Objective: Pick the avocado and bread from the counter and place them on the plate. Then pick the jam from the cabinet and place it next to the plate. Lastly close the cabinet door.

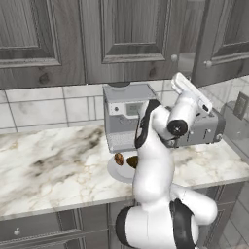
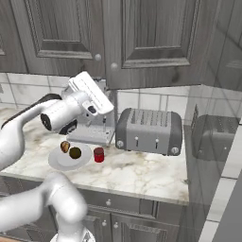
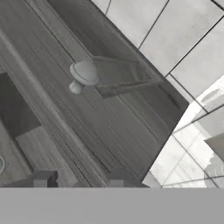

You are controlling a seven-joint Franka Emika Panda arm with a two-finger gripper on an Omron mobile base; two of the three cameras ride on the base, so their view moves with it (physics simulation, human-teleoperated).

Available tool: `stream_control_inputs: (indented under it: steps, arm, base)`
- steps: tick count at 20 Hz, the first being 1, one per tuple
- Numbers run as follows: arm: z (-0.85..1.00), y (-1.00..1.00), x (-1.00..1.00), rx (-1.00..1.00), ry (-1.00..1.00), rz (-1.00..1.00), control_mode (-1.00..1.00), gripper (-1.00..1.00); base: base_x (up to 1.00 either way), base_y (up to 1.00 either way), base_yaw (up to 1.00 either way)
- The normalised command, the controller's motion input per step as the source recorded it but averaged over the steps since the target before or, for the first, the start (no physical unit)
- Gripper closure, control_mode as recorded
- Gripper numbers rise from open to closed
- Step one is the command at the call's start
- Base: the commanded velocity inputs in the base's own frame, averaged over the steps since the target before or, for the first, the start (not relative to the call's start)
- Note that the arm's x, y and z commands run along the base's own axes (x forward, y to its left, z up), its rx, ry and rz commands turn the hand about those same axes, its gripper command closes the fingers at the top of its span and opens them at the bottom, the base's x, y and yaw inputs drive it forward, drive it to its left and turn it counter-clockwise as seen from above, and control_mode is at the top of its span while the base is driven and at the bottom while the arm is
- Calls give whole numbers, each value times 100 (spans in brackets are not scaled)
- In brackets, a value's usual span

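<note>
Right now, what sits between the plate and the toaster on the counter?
The jam jar, close beside the plate rim; then bare counter up to the toaster, seen in the right base view.

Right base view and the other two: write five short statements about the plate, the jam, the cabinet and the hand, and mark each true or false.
1. The avocado and the bread both lie on the plate. True.
2. The jam stands on the plate. False: it stands on the counter just beside the plate, toward the toaster.
3. The hand is shut, holding nothing. True: in the hand view its tips are up against the cabinet door near a round knob.
4. The toaster is on the far side of the coffee machine from the jam. False: the jam stands in front, between the two.
5. The hand is down at the plate. False: it is raised at the cabinet doors.
</note>
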Motion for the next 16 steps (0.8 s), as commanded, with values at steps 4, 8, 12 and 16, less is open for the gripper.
stream_control_inputs:
  steps: [4, 8, 12, 16]
  arm:
    - [-16, -8, 100, 38, 40, 0, -100, -100]
    - [-48, -22, 100, 39, 40, 0, -100, -100]
    - [-78, -60, 100, 42, 34, 0, -100, -100]
    - [-71, -50, 100, 39, 28, 3, -100, -100]
  base:
    - [0, 0, 0]
    - [0, 0, 0]
    - [0, 0, 0]
    - [0, 0, 0]
